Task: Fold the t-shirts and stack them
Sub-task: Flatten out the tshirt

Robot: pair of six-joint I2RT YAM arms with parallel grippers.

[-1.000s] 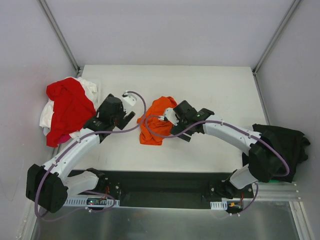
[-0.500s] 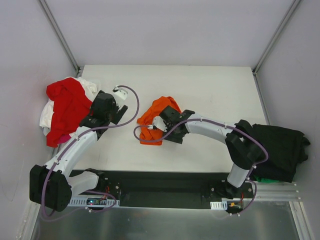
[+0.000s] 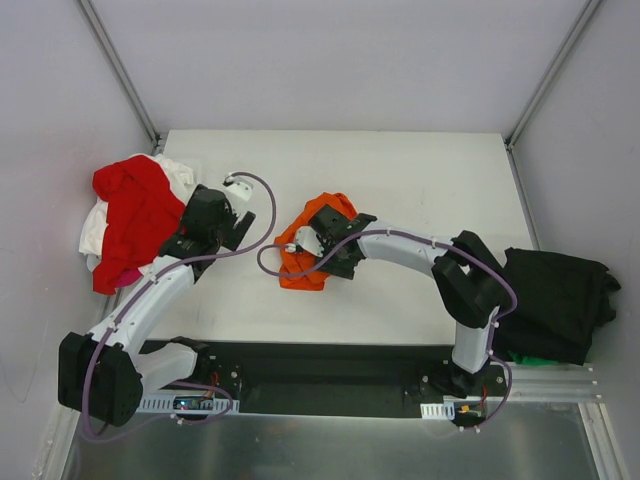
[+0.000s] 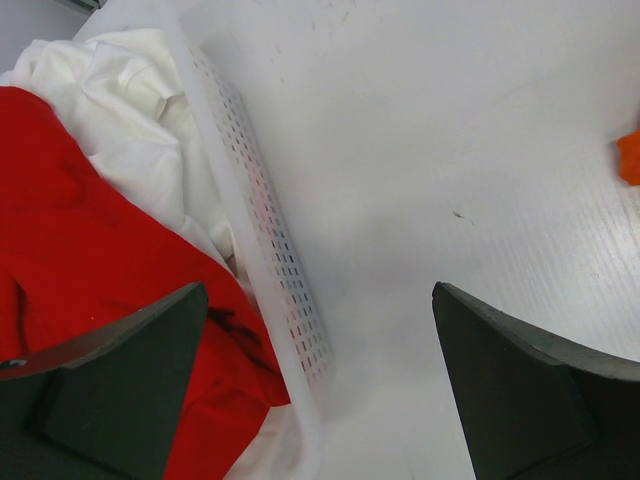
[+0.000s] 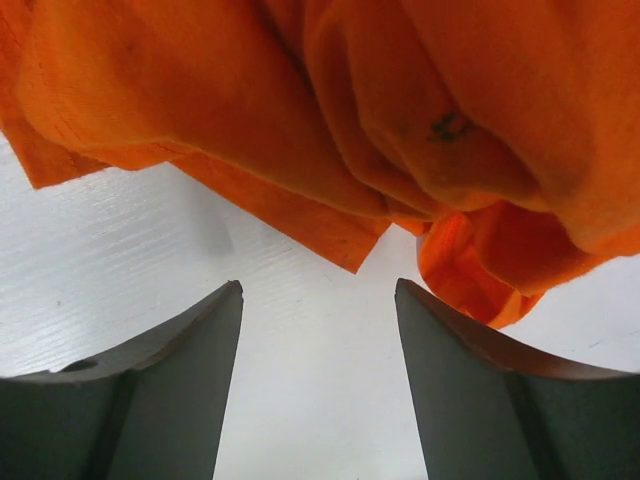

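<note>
orange t-shirt (image 3: pixel 300 270) crumpled mid-way across the surface (image 3: pixel 420 170), unfolded | right gripper (image 5: pixel 318 290) at its edge, jaws apart, empty, probably seeking a hem | left gripper (image 4: pixel 318 292) jaws wide, empty, over basket (image 4: pixel 262 215) rim beside red t-shirt (image 4: pixel 90 270)

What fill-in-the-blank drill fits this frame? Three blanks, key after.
1. The crumpled t-shirt just ahead of the right gripper is ____.
2. In the basket, the red t-shirt lies over a ____ one.
3. The left gripper is ____, with nothing between its fingers.
Missing: orange; white; open.
</note>
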